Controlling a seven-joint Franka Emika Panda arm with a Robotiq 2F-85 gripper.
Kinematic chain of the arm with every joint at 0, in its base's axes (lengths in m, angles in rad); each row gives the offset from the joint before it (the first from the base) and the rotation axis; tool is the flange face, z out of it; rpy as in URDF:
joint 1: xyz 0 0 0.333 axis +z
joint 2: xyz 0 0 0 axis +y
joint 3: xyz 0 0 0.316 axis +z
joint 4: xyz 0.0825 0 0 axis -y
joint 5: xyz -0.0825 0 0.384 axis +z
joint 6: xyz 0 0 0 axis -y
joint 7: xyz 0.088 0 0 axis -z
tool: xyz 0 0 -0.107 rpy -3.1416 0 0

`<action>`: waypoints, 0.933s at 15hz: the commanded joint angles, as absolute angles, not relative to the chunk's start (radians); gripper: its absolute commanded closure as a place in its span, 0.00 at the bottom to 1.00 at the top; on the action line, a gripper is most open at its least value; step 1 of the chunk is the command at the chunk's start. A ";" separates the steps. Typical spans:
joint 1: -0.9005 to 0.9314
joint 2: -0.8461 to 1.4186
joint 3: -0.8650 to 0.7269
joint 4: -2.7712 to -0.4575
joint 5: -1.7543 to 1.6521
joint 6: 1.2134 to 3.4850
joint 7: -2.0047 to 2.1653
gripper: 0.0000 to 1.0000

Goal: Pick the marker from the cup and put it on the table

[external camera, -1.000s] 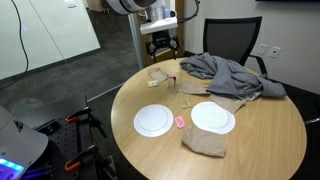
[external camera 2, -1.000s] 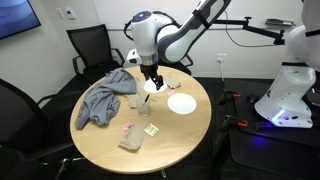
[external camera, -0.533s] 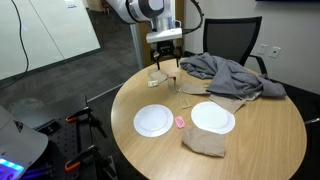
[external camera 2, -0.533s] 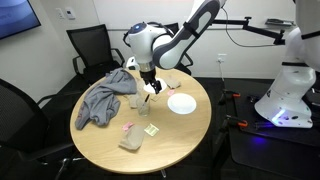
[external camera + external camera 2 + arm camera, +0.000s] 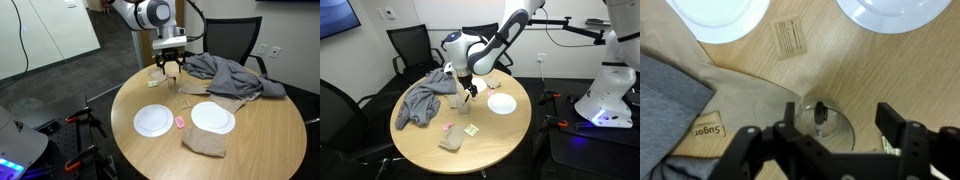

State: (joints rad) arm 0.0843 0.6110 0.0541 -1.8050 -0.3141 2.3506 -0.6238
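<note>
As we look down through the wrist view, the black two-fingered gripper (image 5: 825, 140) stands wide open, one finger (image 5: 752, 155) at the lower left of the frame and the other at the lower right. Between them, touching neither, we see the small clear glass cup (image 5: 827, 128) from above, and the thin dark marker (image 5: 820, 110) stands inside it, end-on to us. In both exterior views the gripper (image 5: 170, 68) (image 5: 470, 92) hangs just above the cup (image 5: 172, 84) near the far edge of the round light wood table (image 5: 270, 140).

The cup rests at the edge of a tan paper napkin (image 5: 750, 95), which spreads to the left. A small brown packet printed "Sugar" (image 5: 708, 130) lies on it at the lower left, and a second printed brown packet (image 5: 788, 38) lies on bare wood above centre. A crumpled grey cloth (image 5: 665, 100) covers the left edge, close to the left finger; in an exterior view it (image 5: 225, 72) is heaped to the right of the gripper.

Two flat round white plates (image 5: 720, 15) (image 5: 890, 12) sit at the upper corners, well apart from the cup. Between them in an exterior view we see a small pink lump (image 5: 179, 121), and below it another folded tan napkin (image 5: 205, 142). A black office chair (image 5: 230, 35) stands behind the table.
</note>
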 commanded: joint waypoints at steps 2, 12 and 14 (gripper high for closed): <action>0.068 0.669 0.071 -1.727 -0.326 2.334 -0.636 0.28; 0.067 0.730 0.067 -1.666 -0.325 2.324 -0.628 0.66; 0.065 0.731 0.067 -1.667 -0.325 2.327 -0.628 0.82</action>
